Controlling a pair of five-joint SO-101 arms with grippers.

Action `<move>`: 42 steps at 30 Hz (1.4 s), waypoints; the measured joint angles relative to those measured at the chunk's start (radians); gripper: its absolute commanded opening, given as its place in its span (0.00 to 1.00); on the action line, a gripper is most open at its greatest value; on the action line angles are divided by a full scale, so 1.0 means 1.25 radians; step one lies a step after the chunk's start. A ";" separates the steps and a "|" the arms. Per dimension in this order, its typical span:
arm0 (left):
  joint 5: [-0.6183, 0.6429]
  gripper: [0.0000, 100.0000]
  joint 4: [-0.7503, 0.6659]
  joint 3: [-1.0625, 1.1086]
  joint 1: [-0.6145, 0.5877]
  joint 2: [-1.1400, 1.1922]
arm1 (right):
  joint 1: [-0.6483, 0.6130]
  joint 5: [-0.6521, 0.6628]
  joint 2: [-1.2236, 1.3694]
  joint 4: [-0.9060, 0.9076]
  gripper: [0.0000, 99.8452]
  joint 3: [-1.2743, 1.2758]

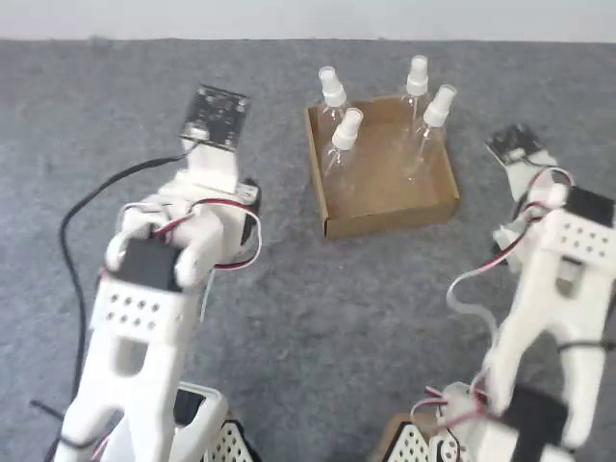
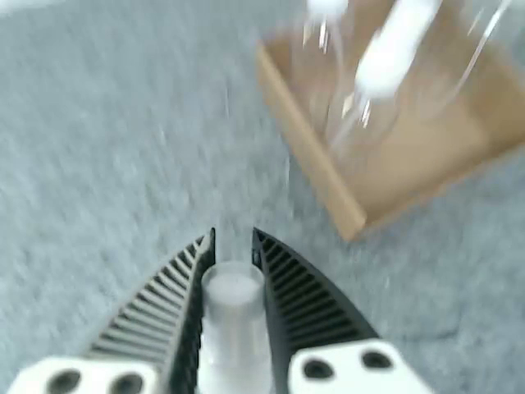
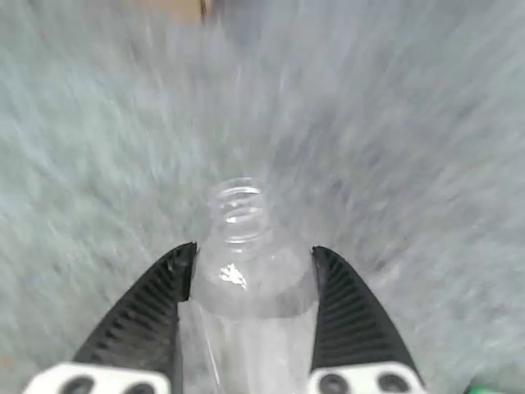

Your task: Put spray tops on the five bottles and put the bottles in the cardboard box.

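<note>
Spreading grey carpet [image 1: 289, 308] underlies the left gripper [image 2: 234, 240] clasping a spray top [image 2: 234, 304], the right gripper [image 3: 253, 253] clasping a bottle [image 3: 243, 215].

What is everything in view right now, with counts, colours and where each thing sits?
cardboard box: 1, brown, far middle of the table, open on top.
spray-topped bottles: 4, clear with white tops, upright inside the cardboard box.
uncapped bottle: 1, clear, held in the right gripper, threaded neck open.
spray top: 1, white, held in the left gripper.
table cover: 1, grey, under everything.
cable: 1, black, lying on the table cover by the left arm.
left gripper: 1, black jaws, shut on the spray top.
right gripper: 1, black jaws, shut on the uncapped bottle.
</note>
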 measured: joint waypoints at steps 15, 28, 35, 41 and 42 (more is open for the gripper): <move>0.037 0.01 0.079 -0.352 -0.018 -0.108 | -0.746 -0.409 -0.330 -0.167 0.01 0.207; 0.222 0.01 0.001 -0.389 -0.130 -0.114 | -0.932 -0.471 -0.330 -0.588 0.01 0.443; 0.227 0.01 -0.122 -0.250 -0.098 -0.113 | -0.956 -0.516 -0.330 -0.725 0.01 0.509; 0.228 0.01 -0.144 -0.162 -0.095 -0.113 | -0.959 -0.518 -0.330 -0.743 0.01 0.511; 0.228 0.01 -0.144 -0.155 -0.092 -0.113 | -0.959 -0.518 -0.330 -0.743 0.01 0.511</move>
